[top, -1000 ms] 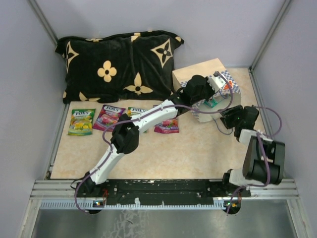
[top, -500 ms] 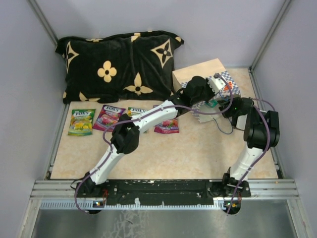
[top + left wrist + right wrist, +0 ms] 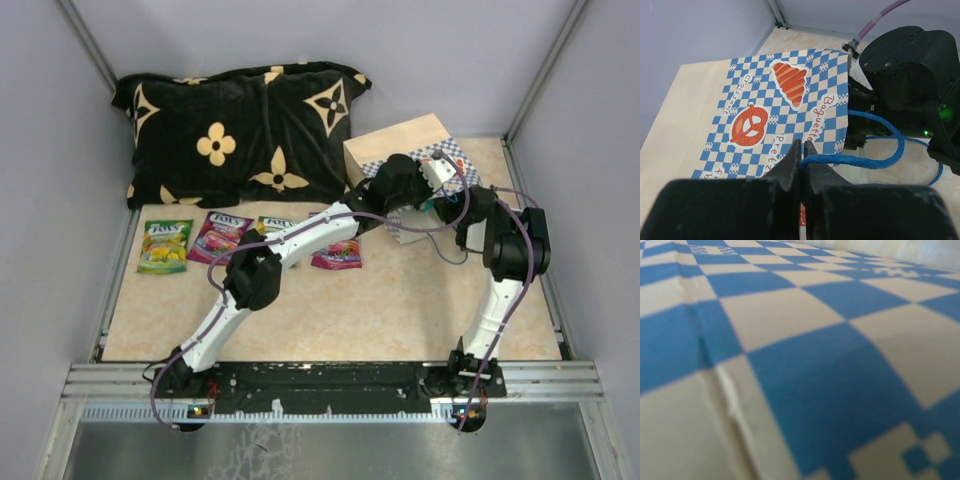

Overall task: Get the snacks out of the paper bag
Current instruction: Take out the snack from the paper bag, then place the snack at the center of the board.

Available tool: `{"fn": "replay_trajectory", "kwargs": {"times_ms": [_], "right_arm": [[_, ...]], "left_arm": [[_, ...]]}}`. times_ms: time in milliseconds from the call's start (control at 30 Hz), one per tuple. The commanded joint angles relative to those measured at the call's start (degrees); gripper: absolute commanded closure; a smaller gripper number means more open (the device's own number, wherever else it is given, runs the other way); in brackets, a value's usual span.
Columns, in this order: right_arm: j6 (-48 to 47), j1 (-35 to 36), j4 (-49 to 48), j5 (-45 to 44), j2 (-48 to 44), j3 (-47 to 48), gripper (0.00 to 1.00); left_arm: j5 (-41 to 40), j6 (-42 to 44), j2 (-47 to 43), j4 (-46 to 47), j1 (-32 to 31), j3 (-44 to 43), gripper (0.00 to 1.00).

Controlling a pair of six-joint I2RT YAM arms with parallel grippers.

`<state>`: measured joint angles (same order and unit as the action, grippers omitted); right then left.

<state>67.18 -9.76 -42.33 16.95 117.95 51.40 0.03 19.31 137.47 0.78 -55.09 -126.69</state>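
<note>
Two grippers work the paper bag point(image 3: 400, 150) beside the black cushion point(image 3: 240, 130)
Left gripper point(image 3: 801, 150) pinches the bag's blue cord handle point(image 3: 860, 161), jaws all but closed on it; right gripper point(image 3: 460, 208) presses at the bag's mouth, its jaws hidden, grip impossible to tell. Four snacks point(image 3: 165, 246) lie in a row before the cushion. A second ago the right arm point(image 3: 505, 270) sat folded, nearer its base

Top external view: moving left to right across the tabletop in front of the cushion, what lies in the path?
green packet → magenta packet → half-hidden packet → purple packet → paper bag
</note>
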Motion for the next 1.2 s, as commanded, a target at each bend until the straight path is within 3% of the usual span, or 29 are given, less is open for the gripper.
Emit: {"fn": "replay_trajectory", "kwargs": {"times_ms": [0,133,233,433,633,833,1167], "right_arm": [[-1.90,1.15,0.16,-1.29,-5.15,-1.68,0.88],[-4.18,1.15,3.26,-1.00,-11.94,-4.54,1.00],[-7.72,1.36,9.22,-0.15,-18.29,-5.85,1.00],[-22.35,2.15,32.00,0.99,-32.77,-5.23,1.00],[-35.96,4.85,56.24,-5.13,-51.23,-4.48,1.00],[-38.23,23.13,76.72,-23.33,-59.52,0.10,0.97],[-22.59,48.98,102.22,-53.92,-50.68,7.86,0.96]], "left_arm": [[-1.43,0.77,-1.29,-0.40,0.49,-0.88,1.00],[-3.44,1.41,-0.21,-0.59,0.73,-1.63,1.00],[-3.65,0.55,0.57,-0.89,1.41,-2.66,1.00],[-3.72,-2.61,2.64,-0.49,3.65,-3.84,1.00],[-3.33,-3.03,1.63,0.05,4.35,-3.43,1.00],[-1.97,-5.00,0.70,0.70,5.64,-2.93,1.00],[0.56,-5.75,-2.39,0.49,6.60,1.00,1.00]]}}
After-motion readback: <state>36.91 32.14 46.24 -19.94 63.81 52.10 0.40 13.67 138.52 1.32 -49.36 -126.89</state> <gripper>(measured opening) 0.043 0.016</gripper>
